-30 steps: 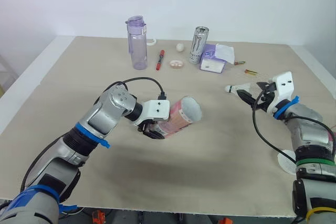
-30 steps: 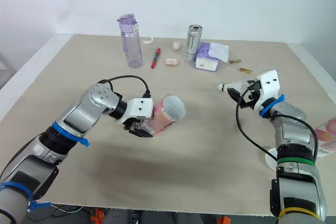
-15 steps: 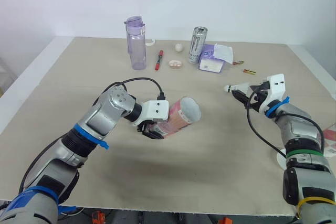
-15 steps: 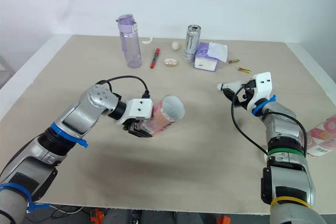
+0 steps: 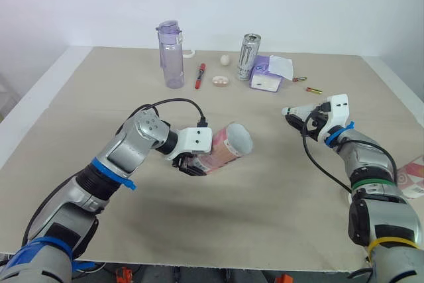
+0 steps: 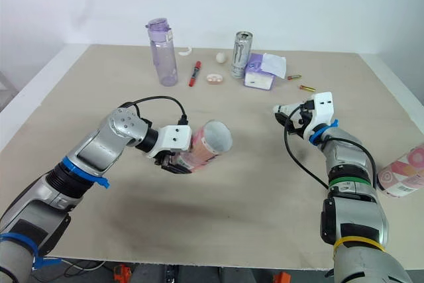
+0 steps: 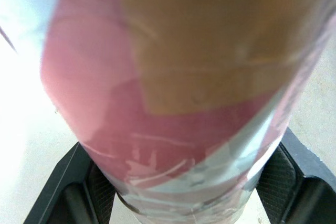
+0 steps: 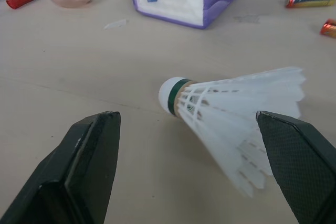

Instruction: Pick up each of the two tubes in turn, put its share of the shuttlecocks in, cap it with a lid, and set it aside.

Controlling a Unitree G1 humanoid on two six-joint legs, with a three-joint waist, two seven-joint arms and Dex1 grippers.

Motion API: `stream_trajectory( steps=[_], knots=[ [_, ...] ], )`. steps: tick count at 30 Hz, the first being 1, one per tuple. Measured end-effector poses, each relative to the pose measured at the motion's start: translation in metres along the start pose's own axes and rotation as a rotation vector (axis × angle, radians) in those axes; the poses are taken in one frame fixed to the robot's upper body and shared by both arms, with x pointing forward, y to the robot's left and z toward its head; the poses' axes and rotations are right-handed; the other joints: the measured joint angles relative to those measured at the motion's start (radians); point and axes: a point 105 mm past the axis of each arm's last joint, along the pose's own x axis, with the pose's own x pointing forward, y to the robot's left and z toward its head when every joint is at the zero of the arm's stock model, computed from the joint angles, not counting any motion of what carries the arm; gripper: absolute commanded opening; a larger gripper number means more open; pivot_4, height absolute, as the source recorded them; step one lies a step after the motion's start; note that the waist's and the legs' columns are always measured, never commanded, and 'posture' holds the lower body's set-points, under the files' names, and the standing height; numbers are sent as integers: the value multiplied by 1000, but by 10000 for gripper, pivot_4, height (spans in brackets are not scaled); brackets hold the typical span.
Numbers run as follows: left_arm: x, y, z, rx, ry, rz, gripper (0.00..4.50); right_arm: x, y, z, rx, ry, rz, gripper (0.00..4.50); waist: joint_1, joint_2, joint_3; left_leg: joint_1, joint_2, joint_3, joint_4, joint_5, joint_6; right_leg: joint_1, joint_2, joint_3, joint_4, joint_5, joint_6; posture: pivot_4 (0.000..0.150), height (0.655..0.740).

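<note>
One pink tube (image 5: 228, 147) rests tilted in the left gripper (image 5: 191, 164), clamped at near centre with its mouth facing right, and farther right the right gripper (image 8: 185, 119) has slid left, its wide-open fingers now bracketing the shuttlecock (image 8: 231, 103) lying on the table (image 5: 265, 217), ready to close for loading.

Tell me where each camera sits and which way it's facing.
Head eyes: on the head, facing forward and down over the table; both arms show, left gripper holding the tube.
Left wrist: along the left gripper's fingers, close on the tube.
Right wrist: along the open right gripper toward the shuttlecock.
Shared: head and right wrist views both show the shuttlecock.
</note>
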Motion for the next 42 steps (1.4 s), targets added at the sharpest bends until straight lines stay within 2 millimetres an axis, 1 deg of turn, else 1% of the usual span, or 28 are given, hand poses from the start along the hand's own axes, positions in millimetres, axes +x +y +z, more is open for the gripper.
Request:
stream_trajectory(
  steps=[2,3,5,7,8,9,10,11,12,13,19,22,24,26,30,31,32,33,34,35,36,37,38,39,40,41,42],
  knots=[
    [0,0,0,-2,0,0,30083,1,2,-1,7,2,7,44334,0,0,0,0,0,0,0,0,0,0,0,0,0,0,0,1500,7400],
    [0,0,0,-3,0,1,30083,2,2,-1,9,2,9,39393,0,0,0,0,0,0,0,0,0,0,0,0,0,0,0,1500,7400],
    [0,0,0,-6,1,1,30083,2,3,-1,12,3,14,33804,0,0,0,0,0,0,0,0,0,0,0,0,0,0,0,1500,7400],
    [0,0,0,-7,1,1,30083,2,4,-1,11,1,22,24750,0,0,0,0,0,0,0,0,0,0,0,0,0,0,1,1500,7400],
    [0,0,0,-7,1,1,30083,2,4,-1,11,0,23,21842,0,0,0,0,0,0,0,0,0,0,0,0,0,1,1,1500,7400],
    [0,0,0,-7,1,1,30083,2,4,-2,12,1,23,17447,0,0,0,0,0,0,0,0,0,0,0,0,0,1,1,1500,7400],
    [0,0,0,-7,1,1,30083,2,3,-2,13,1,22,11748,0,0,0,0,0,0,0,0,0,0,0,0,0,1,1,1500,7400],
    [0,0,0,-7,1,1,30083,2,3,-2,14,1,21,8100,0,0,0,0,0,0,0,0,0,0,0,0,0,1,1,1500,7400],
    [0,0,0,-7,1,1,30083,2,3,-3,14,-1,20,2843,0,0,0,0,0,0,0,0,0,0,0,0,0,1,1,1500,7400],
    [0,0,0,-7,1,1,30083,1,3,-3,13,-3,20,1081,0,0,0,0,0,0,0,0,0,0,0,0,0,1,1,1500,7400],
    [0,0,0,-7,1,1,30083,1,2,-2,2,-10,19,1081,0,0,0,0,0,0,0,0,0,0,0,0,0,1,1,1500,7400],
    [0,0,0,-7,1,1,30083,1,3,2,-35,-29,23,1081,0,0,0,0,0,0,0,0,0,0,0,0,0,1,1,1500,7400],
    [0,0,0,-6,2,0,30083,1,7,7,-101,-47,52,1081,0,0,0,0,0,0,0,0,0,0,0,0,0,2,3,1500,7400],
    [0,0,0,-6,0,-1,30083,-2,17,18,-222,-85,114,1081,0,0,0,0,0,0,0,0,0,0,0,0,0,2,5,1500,7400],
    [0,0,2,-3,-3,-8,30083,-32,50,55,-536,-214,311,1081,3,2,1,-2,-1,-1,-1,0,0,-1,0,0,0,-2,12,1500,7400],
    [0,0,1,-5,-3,-9,30083,-43,61,67,-629,-244,372,1081,2,3,1,-2,-1,-1,-1,0,0,-1,0,0,0,-3,13,1500,7400],
    [0,0,2,-3,-5,-11,30083,-59,74,77,-745,-256,454,1081,4,4,1,-2,-1,-2,-1,0,0,-1,-1,-1,0,-3,13,1500,7400],
    [0,0,1,-8,-5,-11,30083,-71,87,84,-837,-263,525,1081,4,5,1,-2,-1,-2,-1,0,0,-1,0,-1,0,-4,13,1500,7400],
    [0,0,1,-8,-5,-12,30083,-71,87,84,-839,-263,527,1081,4,5,1,-2,-1,-2,0,0,0,-1,0,-1,0,-4,13,1500,7400],
    [-2,1,-1,-13,4,-13,30083,-94,115,99,-1014,-285,659,1081,2,4,1,0,0,-2,0,0,0,0,0,-1,0,-4,11,1500,7400],
    [-2,1,-2,-14,5,-14,30083,-107,133,103,-1112,-279,739,1081,2,5,1,1,1,0,0,0,0,0,0,-1,1,-5,5,1500,7400],
    [-2,1,-2,-14,5,-14,30083,-108,135,103,-1124,-282,747,1081,2,5,1,1,1,0,0,0,0,0,0,-1,1,-4,5,1500,7400],
    [-2,2,-3,-14,5,-14,30083,-115,147,107,-1162,-293,791,1081,2,4,1,2,2,0,0,0,0,1,0,-1,1,-4,4,1500,7400],
    [-2,2,-3,-12,5,-14,30083,-119,154,107,-1180,-294,816,1081,2,4,1,2,2,0,0,0,0,0,0,-1,1,-4,4,1500,7400],
    [-2,3,-4,-13,6,-16,30083,-126,173,108,-1220,-321,874,1081,2,4,1,2,2,1,0,0,0,0,0,-1,1,-3,3,1500,7400],
    [-2,3,-4,-13,6,-17,30083,-126,174,108,-1222,-322,878,1081,2,3,1,2,3,1,0,0,0,0,0,-1,1,-3,3,1500,7400],
    [-2,3,-3,-11,4,-18,30083,-127,180,106,-1229,-321,899,1081,2,3,1,2,2,1,0,0,0,0,0,-1,1,-3,3,1500,7400]
  ],
)
